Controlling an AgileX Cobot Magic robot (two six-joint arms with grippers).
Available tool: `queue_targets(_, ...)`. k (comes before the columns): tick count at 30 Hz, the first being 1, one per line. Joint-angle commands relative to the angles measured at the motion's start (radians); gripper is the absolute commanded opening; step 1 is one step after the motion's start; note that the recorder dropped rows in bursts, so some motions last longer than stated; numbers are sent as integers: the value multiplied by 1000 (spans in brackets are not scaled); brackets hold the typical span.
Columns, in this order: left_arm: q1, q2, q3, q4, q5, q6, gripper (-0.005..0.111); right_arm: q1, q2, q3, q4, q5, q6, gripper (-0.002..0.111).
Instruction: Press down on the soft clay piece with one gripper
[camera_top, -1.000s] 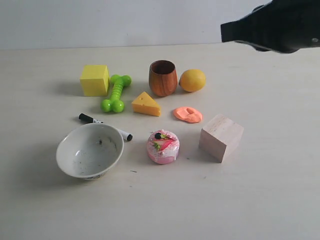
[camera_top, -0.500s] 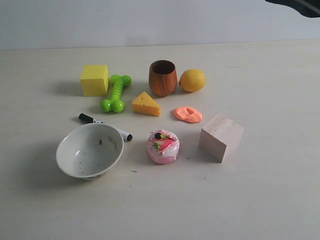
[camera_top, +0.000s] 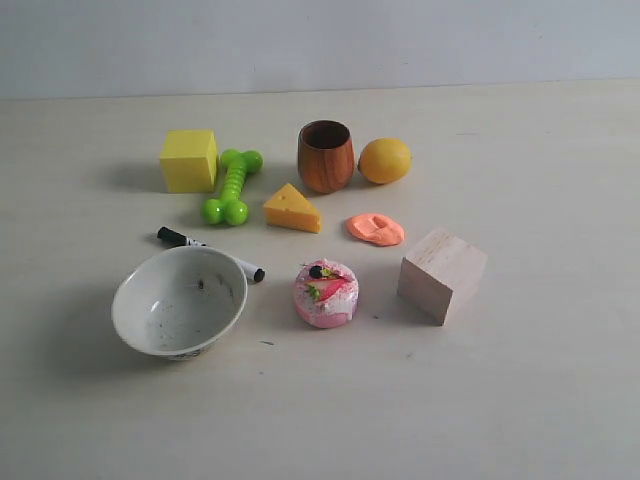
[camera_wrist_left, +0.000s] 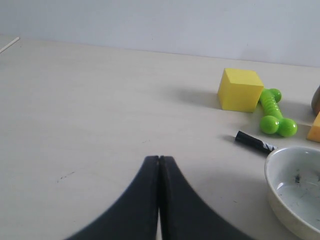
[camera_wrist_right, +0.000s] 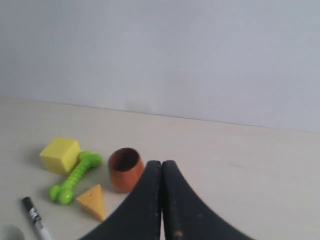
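Note:
The soft clay piece (camera_top: 376, 229) is a small salmon-orange blob with a dent on top, lying on the table between the lemon (camera_top: 385, 160) and the wooden block (camera_top: 442, 274). Neither arm shows in the exterior view. In the left wrist view my left gripper (camera_wrist_left: 159, 159) is shut, empty, over bare table left of the bowl (camera_wrist_left: 295, 187). In the right wrist view my right gripper (camera_wrist_right: 161, 164) is shut, empty, raised beside the wooden cup (camera_wrist_right: 124, 168); the clay is hidden behind its fingers there.
Around the clay stand a wooden cup (camera_top: 325, 155), cheese wedge (camera_top: 292, 208), pink cake (camera_top: 326, 293), yellow cube (camera_top: 189, 159), green dumbbell toy (camera_top: 233, 186), marker (camera_top: 211, 253) and white bowl (camera_top: 179, 300).
The right arm, seen at the top right of the exterior view a second ago, has drawn up and out of that view. The objects on the table have not moved.

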Motion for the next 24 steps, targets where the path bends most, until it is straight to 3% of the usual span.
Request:
queue_targets(1,4,-5,0,-5,-8,3,0,-161,-86,6,-11,84,4,0)
queue_targets(8,4,-5,0,-5,-8,3,0,-376,-245,66,-21,101,-58,0)
queue_targets(24,4,-5,0,-5,-8,3,0,-498,-556,465,-89,-108,-49,0)
